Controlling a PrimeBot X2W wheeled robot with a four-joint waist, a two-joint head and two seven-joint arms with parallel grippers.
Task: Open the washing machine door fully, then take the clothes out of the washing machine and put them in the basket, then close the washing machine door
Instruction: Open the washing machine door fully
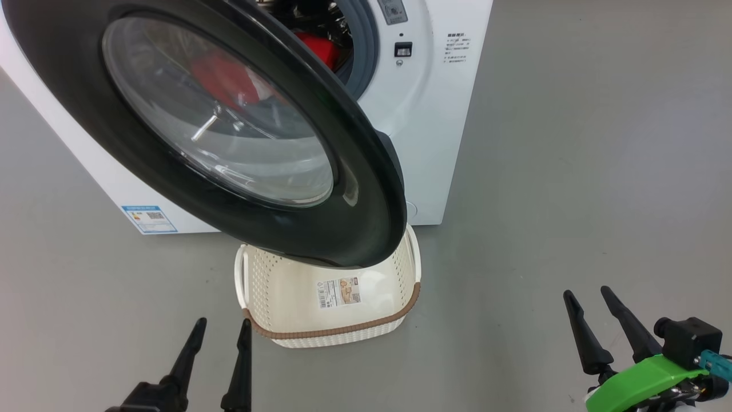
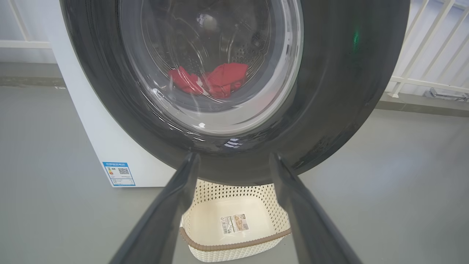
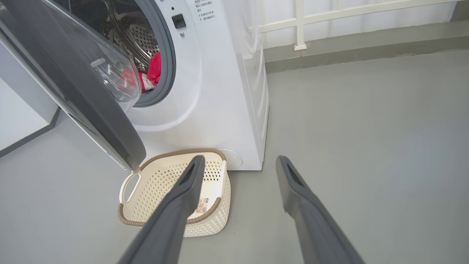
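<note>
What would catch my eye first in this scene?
The big round washing machine door, glossy black with a bulging glass window, hangs partly open before the white washing machine. Bright red clothes lie in the drum behind it, and an empty cream basket sits on the floor just below the door. Low in the head view, the left gripper and the right gripper stand open, holding nothing.

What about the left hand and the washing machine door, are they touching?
Apart. The head view shows bare grey floor between the open left hand and the washing machine door.
</note>
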